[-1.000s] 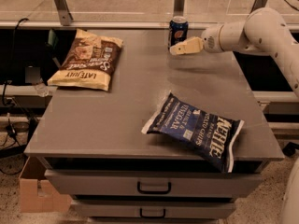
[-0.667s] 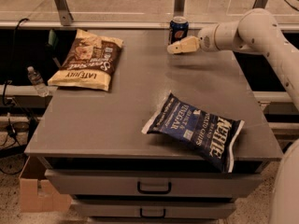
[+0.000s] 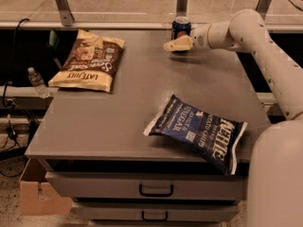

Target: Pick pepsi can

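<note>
- Pepsi can (image 3: 181, 26): in the camera view, the only one, it stands upright at the far edge of the tabletop (image 3: 128, 103), towards the far right corner. Its silver top and upper blue wall show; its lower part is hidden.
- The gripper (image 3: 171, 45) is at the end of the white arm (image 3: 246, 27), which reaches in from the right edge. It sits just in front of the can's base and overlaps it. It is still wide open and not yet holding the can; I cannot tell whether it is touching it.
- Judged stage: the approach looks nearly done, but the can is not yet grasped.
- Risk: the can is tall, narrow and probably light. A sideways brush from the gripper could tip it or send it rolling off the far edge just behind it.
- Risk: closing low or off-centre on the round wall could squeeze the can out of the grip, or let it tilt as it is lifted.
- Well apart from the can are a brown chip bag (image 3: 90, 60) near the far left corner and a blue chip bag (image 3: 199, 131) overhanging the near edge towards the right corner. Neither seems likely to interfere.
</note>
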Tool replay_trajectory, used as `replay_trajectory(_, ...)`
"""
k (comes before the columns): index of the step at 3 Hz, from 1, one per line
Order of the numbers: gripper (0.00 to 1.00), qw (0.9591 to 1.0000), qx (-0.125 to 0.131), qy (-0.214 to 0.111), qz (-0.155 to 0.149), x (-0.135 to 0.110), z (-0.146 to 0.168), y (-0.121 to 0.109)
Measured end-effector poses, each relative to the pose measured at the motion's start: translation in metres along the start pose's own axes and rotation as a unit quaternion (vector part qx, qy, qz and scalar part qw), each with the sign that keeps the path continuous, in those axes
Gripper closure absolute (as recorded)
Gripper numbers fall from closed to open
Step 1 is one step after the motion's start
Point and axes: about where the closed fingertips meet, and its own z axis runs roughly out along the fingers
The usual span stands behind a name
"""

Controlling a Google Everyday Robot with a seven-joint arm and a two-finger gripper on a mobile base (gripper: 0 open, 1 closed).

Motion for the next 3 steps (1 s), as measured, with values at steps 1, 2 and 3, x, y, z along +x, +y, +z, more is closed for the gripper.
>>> replay_trajectory(1, 0.41, 0.9998, -0.021, -0.005, 0.004, -0.004, 0.006, 0.007)
replay_trajectory(2, 0.64, 0.999, -0.042, -0.008, 0.011, -0.006, 0.003, 0.018)
replay_trajectory(3, 0.87, 0.9967, -0.079, -0.016, 0.008, -0.014, -0.011, 0.04)
